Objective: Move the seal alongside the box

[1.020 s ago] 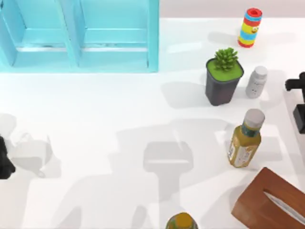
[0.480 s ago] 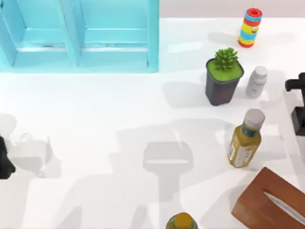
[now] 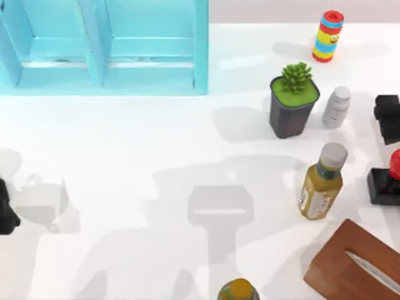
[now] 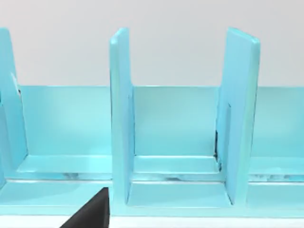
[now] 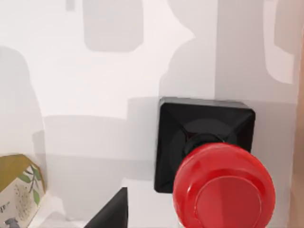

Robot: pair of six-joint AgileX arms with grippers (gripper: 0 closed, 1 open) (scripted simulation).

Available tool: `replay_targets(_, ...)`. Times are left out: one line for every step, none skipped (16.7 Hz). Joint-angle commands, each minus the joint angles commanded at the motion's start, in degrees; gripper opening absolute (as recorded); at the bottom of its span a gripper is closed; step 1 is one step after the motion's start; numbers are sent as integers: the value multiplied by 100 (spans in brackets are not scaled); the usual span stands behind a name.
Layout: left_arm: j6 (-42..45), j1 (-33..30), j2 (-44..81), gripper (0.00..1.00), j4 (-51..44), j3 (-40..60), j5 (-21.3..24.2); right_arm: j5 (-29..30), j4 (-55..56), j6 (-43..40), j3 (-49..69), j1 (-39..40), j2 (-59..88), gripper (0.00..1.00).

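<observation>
So the seal [image 3: 387, 181] is sitting upright on the table [image 3: 156, 144] at its right edge, black block base down and red knob up, a little back from the box [image 3: 353, 265], which fills the front right corner; there's a visible strip of bare table between them, so near but not touching. The right wrist view looks almost straight down on it: red knob [image 5: 223, 187] in front of the black base [image 5: 204, 128], with a dark sliver of one finger [image 5: 111, 211] at the picture's edge. The right arm [image 3: 387, 112] shows as a dark block at the right edge of the table just behind the seal, and honestly I can't tell how wide its jaws stand or whether they have anything. The left arm [image 3: 5, 212] is parked at the left edge, its wrist camera pointed at the blue cabinet [image 4: 180, 142]. My read is that the seal already stands roughly beside the box, so this looks like the placing or letting-go step. Next it probably needs a clean lift away without nudging the knob, and maybe a check that the yellow bottle [image 3: 322, 181] nearby stays untouched
</observation>
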Motion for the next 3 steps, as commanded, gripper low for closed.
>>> replay_targets(0, 0, 0, 100, 0, 0, 0, 0, 0, 0, 0, 0, 0, 100)
replay_targets(0, 0, 0, 100, 0, 0, 0, 0, 0, 0, 0, 0, 0, 100)
replay_targets(0, 0, 0, 100, 0, 0, 0, 0, 0, 0, 0, 0, 0, 100)
